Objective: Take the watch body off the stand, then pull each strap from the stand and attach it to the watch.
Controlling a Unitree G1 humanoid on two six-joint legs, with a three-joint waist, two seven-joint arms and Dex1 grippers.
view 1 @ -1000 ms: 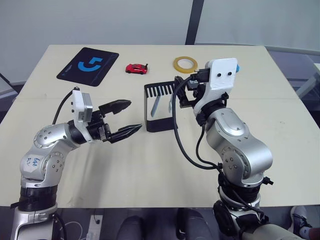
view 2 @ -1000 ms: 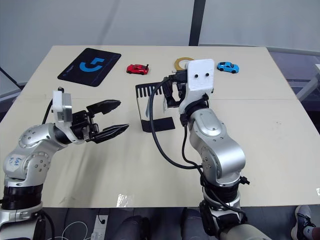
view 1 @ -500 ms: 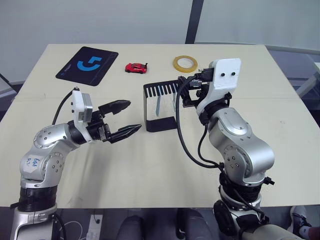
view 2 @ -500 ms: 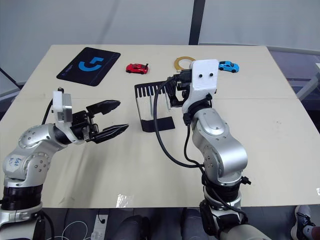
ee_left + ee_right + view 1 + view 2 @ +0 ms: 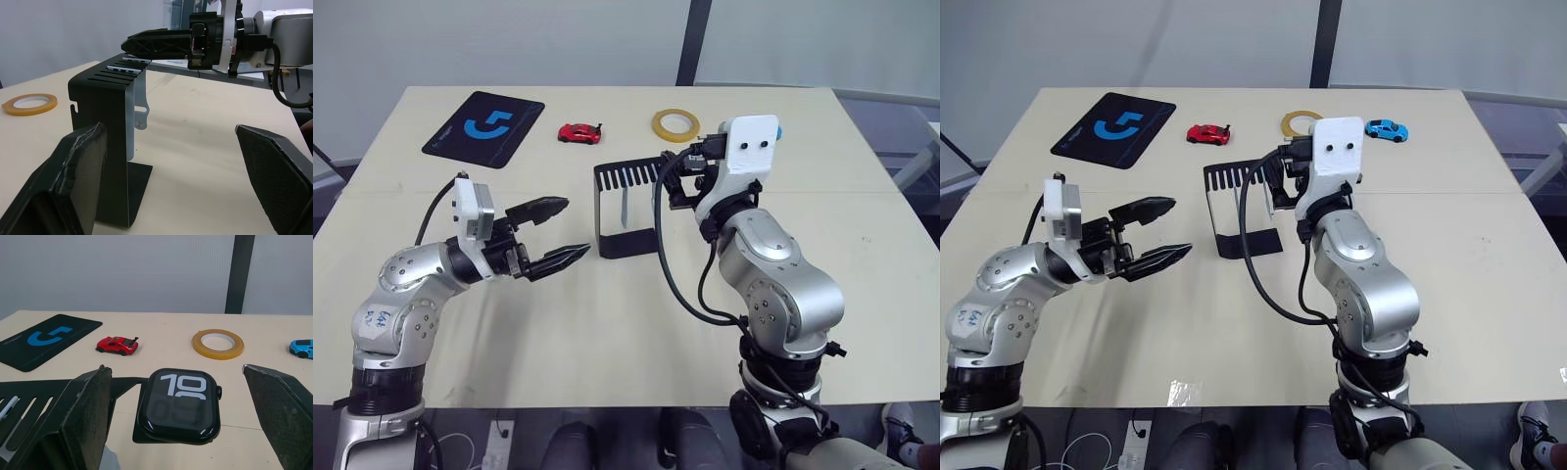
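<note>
While the watch body sits on the top plate of the stand, the right gripper hangs right at that end of the stand. Its two fingers are spread wide, one on each side of the watch, and they do not touch it. The screen shows white digits. Two pale straps hang down from the slots under the top plate. The stand is near the middle of the surface. The left gripper is in the air on the stand's other side, near it but not touching, with its fingers spread too. At the back of the surface lie a black mouse pad, a red toy car, a roll of yellow tape and a blue toy car.
</note>
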